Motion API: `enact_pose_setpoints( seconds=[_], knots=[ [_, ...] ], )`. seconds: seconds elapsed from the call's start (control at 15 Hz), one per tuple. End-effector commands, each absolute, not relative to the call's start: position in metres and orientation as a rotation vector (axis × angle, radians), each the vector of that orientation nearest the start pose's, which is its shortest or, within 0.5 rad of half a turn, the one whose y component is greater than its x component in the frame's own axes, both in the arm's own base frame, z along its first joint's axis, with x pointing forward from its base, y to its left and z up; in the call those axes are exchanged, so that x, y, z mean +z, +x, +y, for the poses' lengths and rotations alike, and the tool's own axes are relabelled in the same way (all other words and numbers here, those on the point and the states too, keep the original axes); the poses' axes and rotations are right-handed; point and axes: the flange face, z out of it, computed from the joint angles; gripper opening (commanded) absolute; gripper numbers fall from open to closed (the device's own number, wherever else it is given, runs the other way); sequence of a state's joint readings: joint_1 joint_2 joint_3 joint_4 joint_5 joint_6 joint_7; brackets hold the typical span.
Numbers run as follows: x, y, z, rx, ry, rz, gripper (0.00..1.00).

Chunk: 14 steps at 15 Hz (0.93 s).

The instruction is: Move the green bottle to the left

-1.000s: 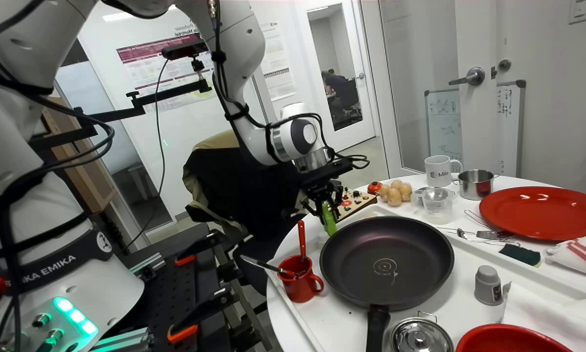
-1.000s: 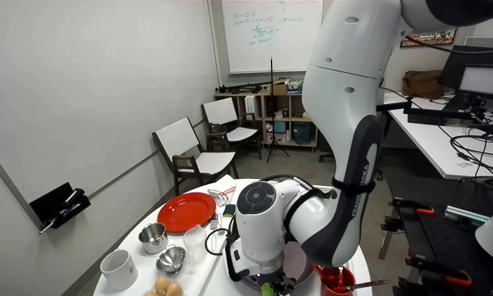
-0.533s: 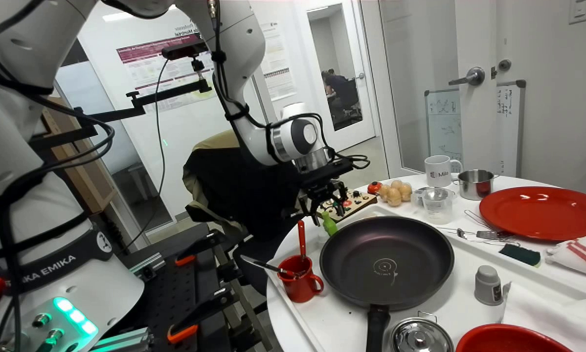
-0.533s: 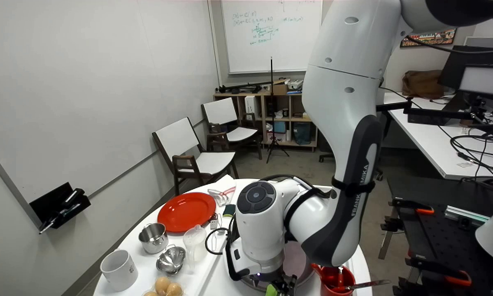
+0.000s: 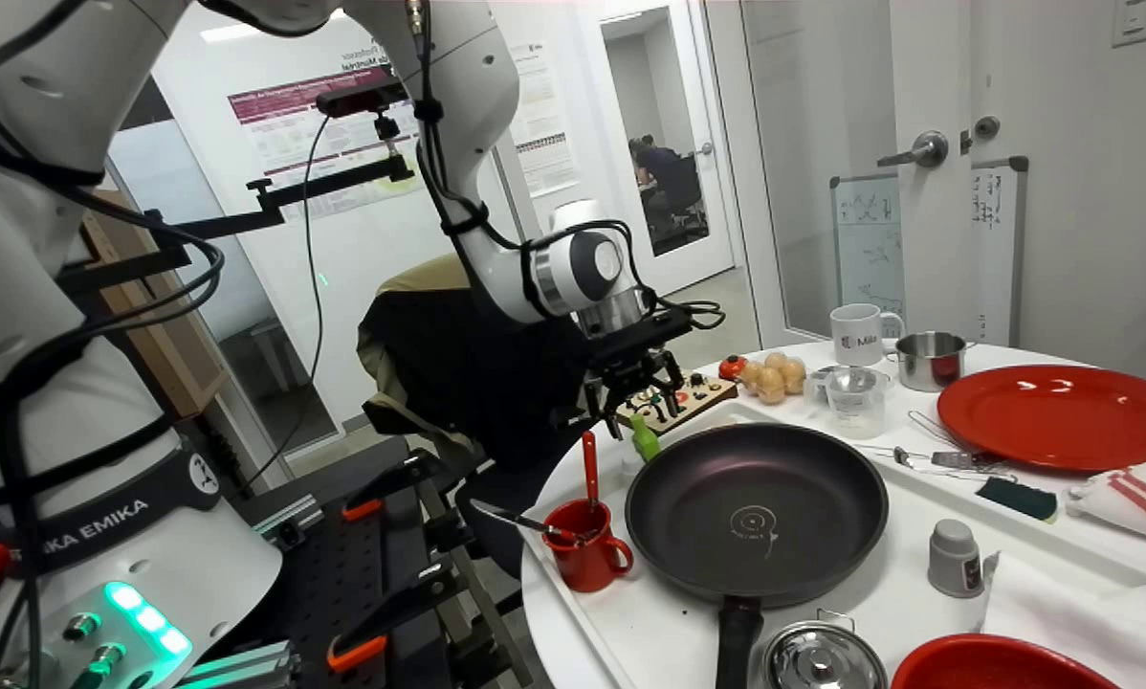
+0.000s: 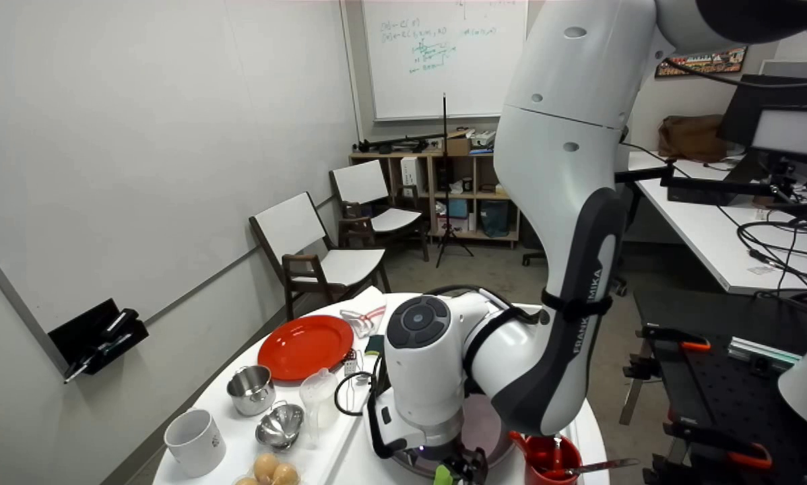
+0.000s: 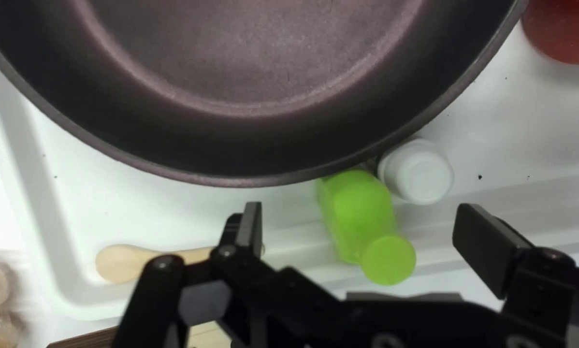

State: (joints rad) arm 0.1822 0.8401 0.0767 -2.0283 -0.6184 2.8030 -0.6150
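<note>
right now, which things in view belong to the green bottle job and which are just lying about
Belong to the job:
green bottle
gripper, open, not holding it

Just lying about:
black frying pan
red mug
white mug
metal pot
red plate
dark green sponge
wooden utensil

Base collar point(image 5: 128, 509) read "KA EMIKA", first letters covered. In an exterior view, arm link point(image 6: 591, 252) showed "FRANK" and "MIKA", the middle letters under a black strap point(image 6: 576, 307). White mug point(image 5: 856, 335) said "Mila". Mirrored lettering above the poster point(image 5: 276, 144) included "Montréal". Green handwriting on the whiteboard point(image 6: 444, 64) was too small to make out; same for print on the pan point(image 5: 755, 493) and grey container point(image 5: 952, 547).
</note>
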Motion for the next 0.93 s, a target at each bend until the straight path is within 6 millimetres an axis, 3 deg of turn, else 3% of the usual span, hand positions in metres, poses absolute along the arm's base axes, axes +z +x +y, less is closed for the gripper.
enact_pose_setpoints(
  seconds=[0.0, 0.27, 0.53, 0.87],
  knots=[
    [0.03, 0.524, 0.172, 0.09, -2.462, -2.147, 1.0],
    [0.051, 0.527, 0.176, 0.031, -2.501, -2.111, 1.0],
    [0.085, 0.531, 0.179, -0.046, -2.592, -2.018, 1.0],
    [0.126, 0.533, 0.169, -0.119, -2.779, -1.759, 1.0]
  ],
)
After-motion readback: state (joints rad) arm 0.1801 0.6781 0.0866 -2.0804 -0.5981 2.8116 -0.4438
